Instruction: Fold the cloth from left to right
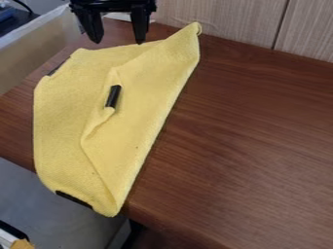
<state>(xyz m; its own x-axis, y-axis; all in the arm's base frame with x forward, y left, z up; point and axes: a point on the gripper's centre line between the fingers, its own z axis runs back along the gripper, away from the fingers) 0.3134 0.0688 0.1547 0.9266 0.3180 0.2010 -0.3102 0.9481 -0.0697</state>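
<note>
The gripper point(118, 40) hangs at the top left, just above the back edge of the cloth, its two fingers apart with nothing between them. Below it the yellow cloth point(65, 121) lies on the left part of the wooden table, partly folded over itself. Its folded layer point(149, 97) forms a long slanting strip from a peak at the top, near the wall, to a point at the front edge. A black tab shows on the middle of the cloth, and dark patches show at its upper left and lower left edges.
Brown wooden table point(247, 146) spreads to the right of the cloth. A wood-panelled wall point(228, 19) stands behind. At the upper left is a pale bin point(39, 48); the table's front edge runs under the cloth's lower left.
</note>
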